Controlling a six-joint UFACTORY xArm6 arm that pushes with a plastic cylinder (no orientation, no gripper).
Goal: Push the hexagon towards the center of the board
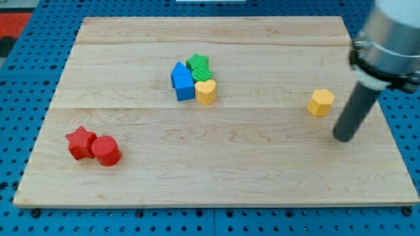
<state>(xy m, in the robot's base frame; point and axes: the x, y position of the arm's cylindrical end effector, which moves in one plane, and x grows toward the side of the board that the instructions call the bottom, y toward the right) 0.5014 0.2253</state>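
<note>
Nearest the camera, at the view's lower left, the red cylinder (pixel 105 151) sits touching the red star (pixel 80 142); both are well away from the job and I judge they can stay put. Moving right along the wooden desk (pixel 216 177), a tight cluster sits a little left of the middle: a blue triangle with a blue cube just below it, a green star (pixel 197 63) with another green block (pixel 203 74) just below it, whose shape I cannot make out, and a yellow heart (pixel 205 92), all touching or nearly so. Further right, well apart from that cluster, stands the yellow hexagon (pixel 321 103), the block I am to move. My tip (pixel 343 138) rests on the desk just beside it, to its right and slightly toward the view's bottom, not touching. That side suits a push leftward toward the centre, in my judgement, though I would shift a little toward the view's top first so the block does not veer. There is no hand on this arm, only the rod, so nothing opens or closes. I can read no labels or writing.
</note>
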